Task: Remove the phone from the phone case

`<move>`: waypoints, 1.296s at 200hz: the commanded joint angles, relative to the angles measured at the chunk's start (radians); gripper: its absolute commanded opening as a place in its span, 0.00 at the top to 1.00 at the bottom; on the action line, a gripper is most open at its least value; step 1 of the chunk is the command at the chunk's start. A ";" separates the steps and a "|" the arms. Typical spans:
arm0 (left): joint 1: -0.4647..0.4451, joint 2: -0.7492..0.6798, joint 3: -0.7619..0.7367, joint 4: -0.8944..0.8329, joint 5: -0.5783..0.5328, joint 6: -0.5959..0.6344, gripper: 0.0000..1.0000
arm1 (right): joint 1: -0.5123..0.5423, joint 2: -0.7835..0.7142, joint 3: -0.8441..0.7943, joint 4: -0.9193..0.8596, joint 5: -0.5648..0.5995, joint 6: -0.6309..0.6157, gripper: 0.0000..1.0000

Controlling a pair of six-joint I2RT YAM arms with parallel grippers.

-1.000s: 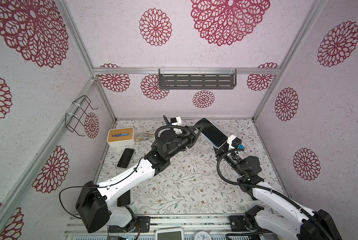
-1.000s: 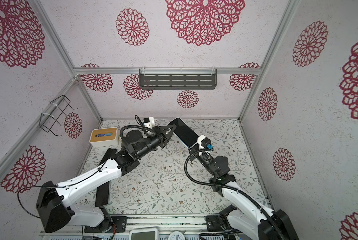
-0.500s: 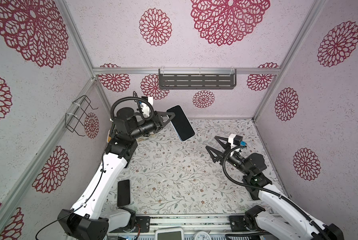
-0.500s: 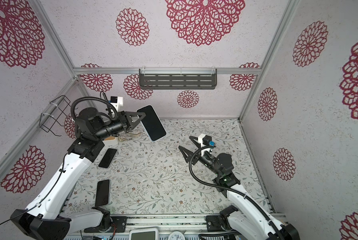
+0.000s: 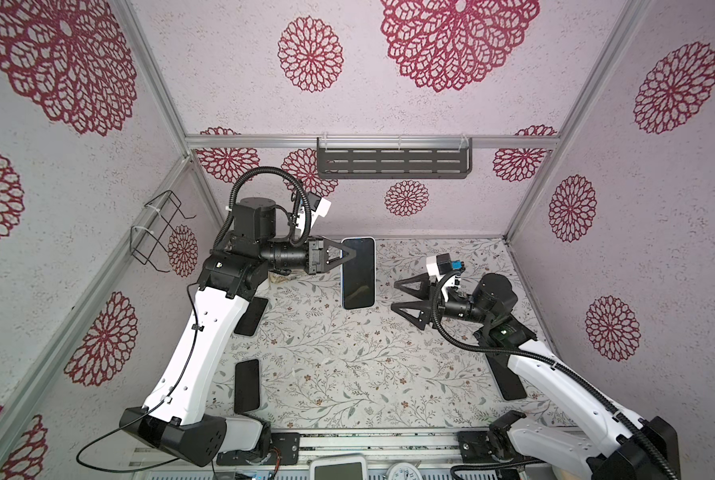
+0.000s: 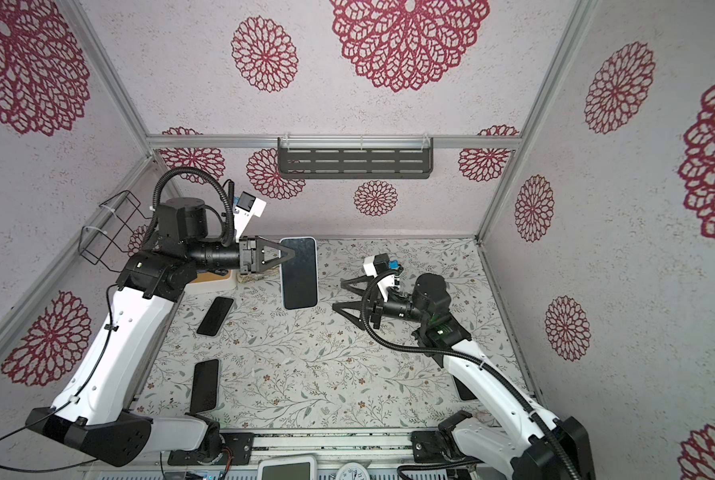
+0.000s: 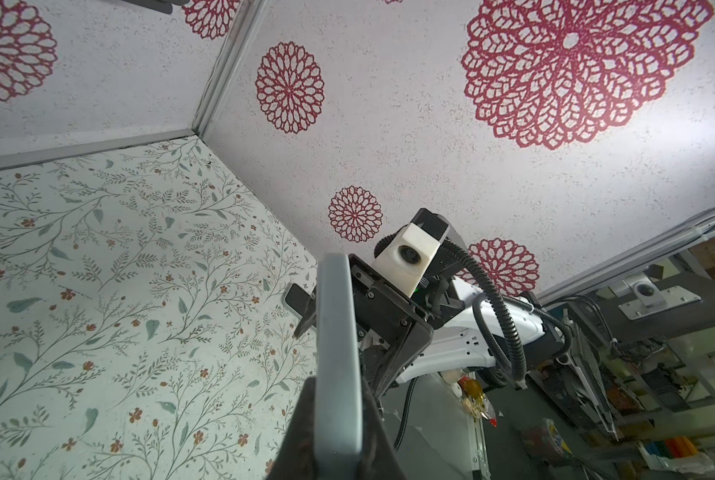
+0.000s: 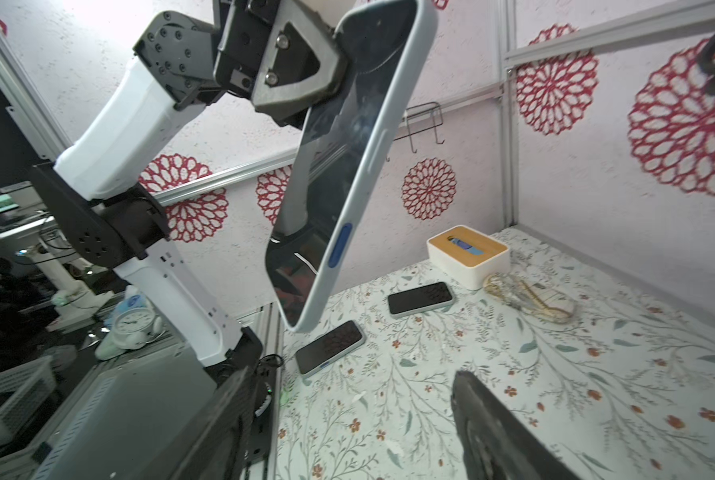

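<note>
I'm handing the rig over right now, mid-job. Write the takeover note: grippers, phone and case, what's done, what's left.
Left gripper: shut on the phone, holding it in the air by one long edge.
Right gripper: open, empty, beside the phone, not touching it.
Case: fully on the phone.
Done: cased phone picked up.
Left: probably bring the right gripper in, work the case off, and separate the two.

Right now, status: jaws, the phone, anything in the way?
Left gripper: jaws shut on the phone, held aloft. Right gripper: jaws open, empty, short of it. Phone in its phone case. Nothing between them.
</note>
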 commanded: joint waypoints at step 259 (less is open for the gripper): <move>-0.052 -0.029 -0.048 0.157 0.050 0.047 1.00 | 0.104 0.096 0.085 0.072 -0.054 0.018 0.72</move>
